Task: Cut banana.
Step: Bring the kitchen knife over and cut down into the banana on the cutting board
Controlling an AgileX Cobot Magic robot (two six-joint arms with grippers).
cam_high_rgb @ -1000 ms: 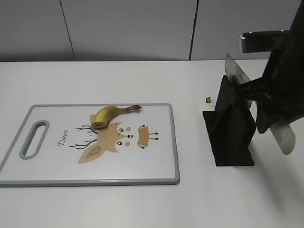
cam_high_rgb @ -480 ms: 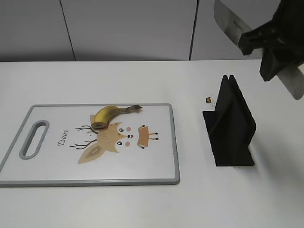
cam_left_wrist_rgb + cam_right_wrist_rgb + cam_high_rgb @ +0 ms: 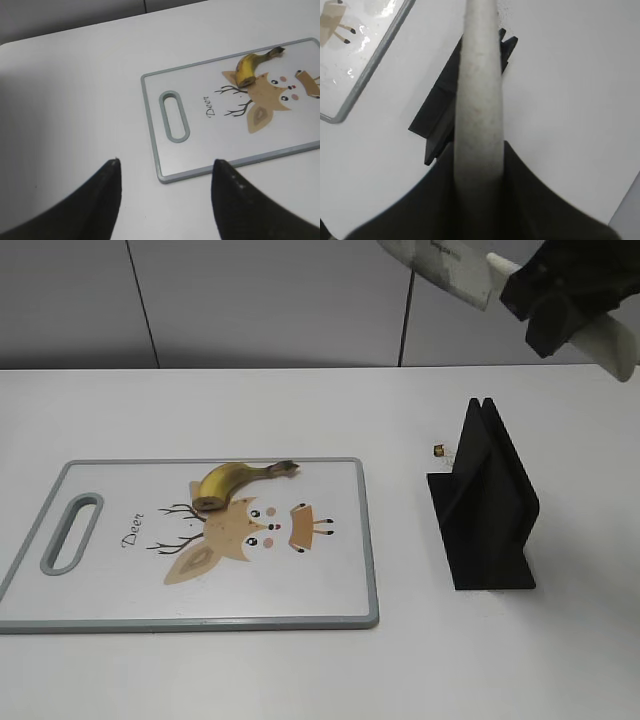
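Note:
A yellow banana (image 3: 232, 483) with a dark stem lies on the white cutting board (image 3: 110, 600) with a deer drawing; both also show in the left wrist view, banana (image 3: 250, 66), board (image 3: 200, 150). My right gripper (image 3: 560, 290) is shut on the knife's white handle (image 3: 480, 100) and holds the knife high above the table at the top right, its blade (image 3: 440, 262) pointing left. My left gripper (image 3: 165, 172) is open and empty, over bare table beside the board's handle end. It is out of the exterior view.
A black knife stand (image 3: 485, 505) sits on the white table right of the board, and shows below the handle in the right wrist view (image 3: 445, 110). A small brown object (image 3: 438, 450) lies just left of the stand. A grey wall is behind.
My right gripper has lifted the knife out of the black stand and raised it up toward the top of the view, the blade swinging to point left. The banana and board have not moved.

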